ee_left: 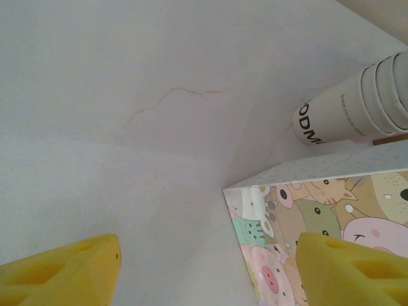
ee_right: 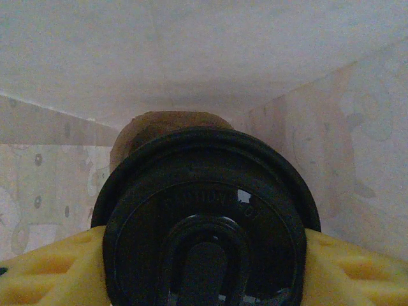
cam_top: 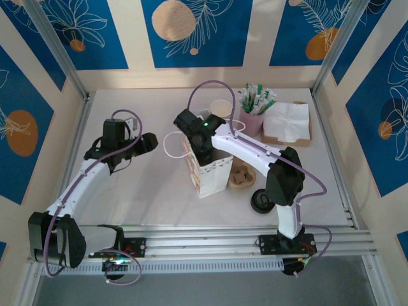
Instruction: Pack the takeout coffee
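Two right jaws clamp the takeout coffee (ee_right: pixel 204 217) by its stiff lid rim (ee_right: pixel 159 156) inside the gift bag (cam_top: pixel 213 178), sensible I judge for a light, crushable cup; left jaws apart.

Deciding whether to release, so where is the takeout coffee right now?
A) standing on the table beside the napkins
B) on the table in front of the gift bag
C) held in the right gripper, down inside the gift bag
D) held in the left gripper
C: the takeout coffee is clamped between the yellow fingers of the right gripper, with the gift bag's inner walls around it.
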Action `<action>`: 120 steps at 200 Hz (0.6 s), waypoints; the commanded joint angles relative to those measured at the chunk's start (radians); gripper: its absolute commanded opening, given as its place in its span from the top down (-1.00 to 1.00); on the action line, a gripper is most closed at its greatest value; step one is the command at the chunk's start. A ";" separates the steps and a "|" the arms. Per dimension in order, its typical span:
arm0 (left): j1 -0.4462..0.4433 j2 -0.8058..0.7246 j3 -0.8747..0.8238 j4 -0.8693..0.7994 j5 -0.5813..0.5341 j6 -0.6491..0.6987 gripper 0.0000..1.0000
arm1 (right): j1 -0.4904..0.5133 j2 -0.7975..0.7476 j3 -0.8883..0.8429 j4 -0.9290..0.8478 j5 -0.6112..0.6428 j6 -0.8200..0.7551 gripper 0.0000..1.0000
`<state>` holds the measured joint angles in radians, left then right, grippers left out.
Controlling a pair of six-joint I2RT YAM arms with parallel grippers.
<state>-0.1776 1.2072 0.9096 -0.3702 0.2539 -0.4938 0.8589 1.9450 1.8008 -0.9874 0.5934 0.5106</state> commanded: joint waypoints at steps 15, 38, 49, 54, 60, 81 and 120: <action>-0.016 0.018 0.022 -0.033 0.004 0.023 -0.46 | 0.011 -0.051 0.042 -0.026 -0.038 0.026 -0.12; -0.019 0.026 0.027 -0.044 0.001 0.027 -0.45 | 0.010 -0.039 0.034 -0.022 -0.057 0.033 -0.12; -0.021 0.030 0.029 -0.048 -0.002 0.029 -0.46 | 0.010 -0.026 0.033 -0.029 -0.068 0.042 -0.12; -0.022 0.032 0.029 -0.050 -0.003 0.029 -0.45 | 0.009 -0.019 0.031 -0.032 -0.074 0.046 -0.12; -0.021 0.034 0.031 -0.052 -0.004 0.029 -0.46 | 0.008 -0.009 0.030 -0.038 -0.080 0.051 -0.12; -0.023 0.040 0.035 -0.061 -0.007 0.032 -0.45 | 0.004 0.019 0.027 -0.058 -0.092 0.073 -0.11; -0.025 0.043 0.039 -0.069 -0.011 0.036 -0.45 | -0.002 0.053 0.004 -0.086 -0.102 0.094 -0.11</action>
<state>-0.1905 1.2472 0.9123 -0.4122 0.2523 -0.4862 0.8616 1.9549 1.8069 -1.0142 0.5415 0.5636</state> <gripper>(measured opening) 0.726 0.632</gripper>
